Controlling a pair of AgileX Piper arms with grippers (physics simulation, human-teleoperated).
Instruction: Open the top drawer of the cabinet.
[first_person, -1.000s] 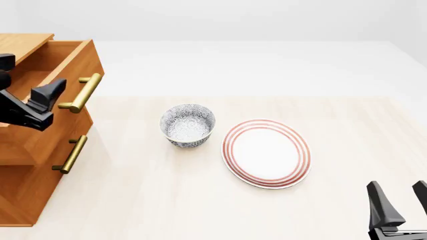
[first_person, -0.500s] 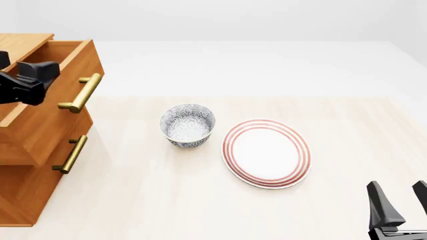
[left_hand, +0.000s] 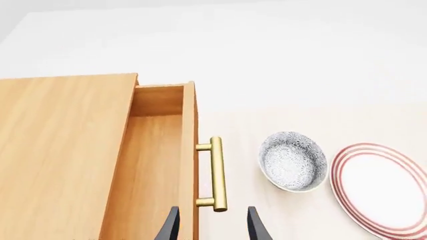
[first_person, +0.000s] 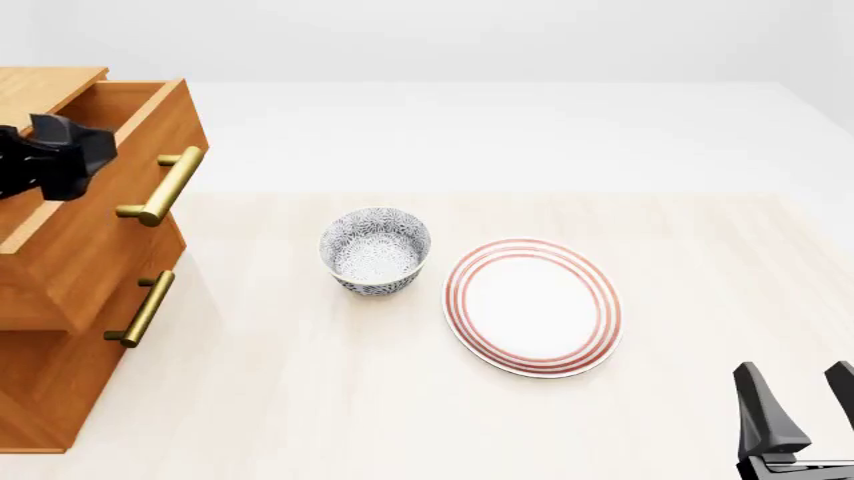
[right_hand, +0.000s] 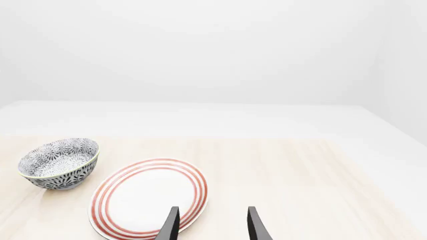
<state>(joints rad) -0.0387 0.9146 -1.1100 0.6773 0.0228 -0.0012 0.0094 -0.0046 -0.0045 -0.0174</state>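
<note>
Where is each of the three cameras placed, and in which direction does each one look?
Front view: above and behind the arms, looking forward and down at the table; the left gripper above the open top drawer and the right gripper show.
Left wrist view: above the cabinet, looking down past its own fingers at the drawer's handle.
Right wrist view: low over the table, looking level past its own fingers.
All three share the bowl and plate.
</note>
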